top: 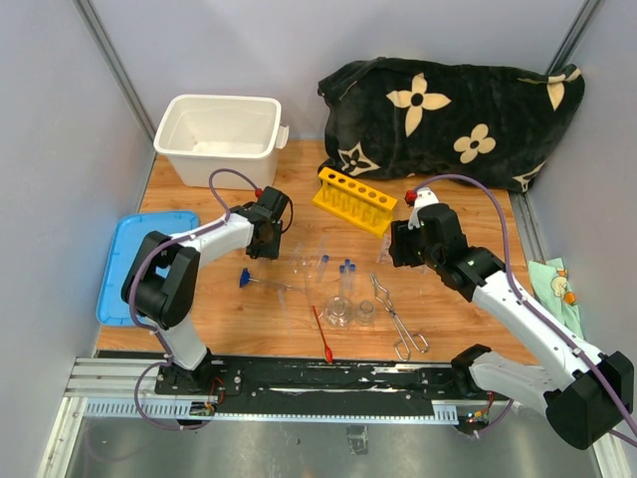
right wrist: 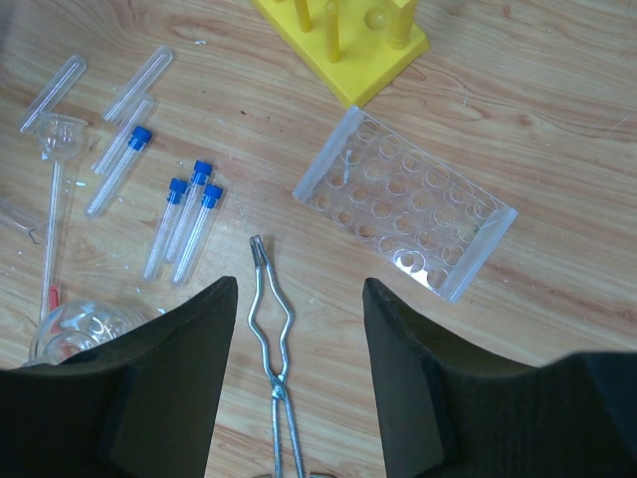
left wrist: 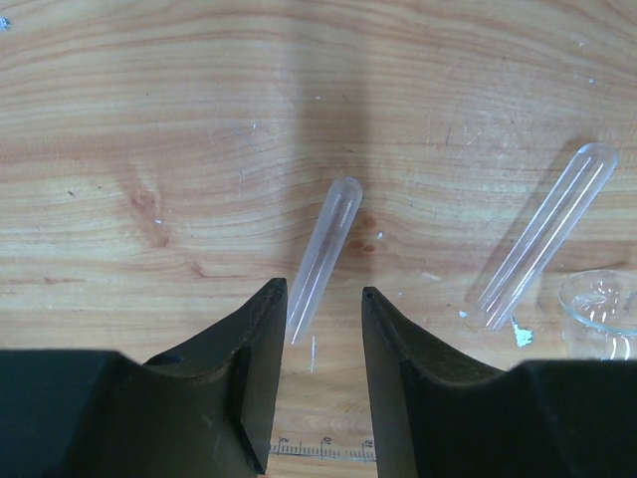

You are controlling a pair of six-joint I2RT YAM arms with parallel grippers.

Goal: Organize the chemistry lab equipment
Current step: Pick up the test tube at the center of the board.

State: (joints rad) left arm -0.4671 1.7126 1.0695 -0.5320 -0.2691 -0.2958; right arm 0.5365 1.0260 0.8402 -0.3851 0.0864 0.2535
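Note:
In the left wrist view my left gripper (left wrist: 321,289) is open just above the wood. The near end of a clear tube (left wrist: 323,249) lies between its fingertips, untouched, and a second clear tube (left wrist: 542,234) and the bulb of a glass funnel (left wrist: 602,304) lie to the right. My right gripper (right wrist: 299,284) hangs open over the metal tongs (right wrist: 269,329), holding nothing. Ahead of it are the clear plastic rack (right wrist: 403,204), the yellow holed tube rack (right wrist: 343,40), blue-capped tubes (right wrist: 184,229) and a thin rod (right wrist: 54,219). From above, the red-tipped stick (top: 321,334) lies near two beakers (top: 338,312).
A white tub (top: 219,134) stands at the back left, with a blue tray (top: 134,264) flat by the left edge. The black flowered cloth (top: 453,115) fills the back right. A small blue piece on a rod (top: 245,278) lies near my left arm.

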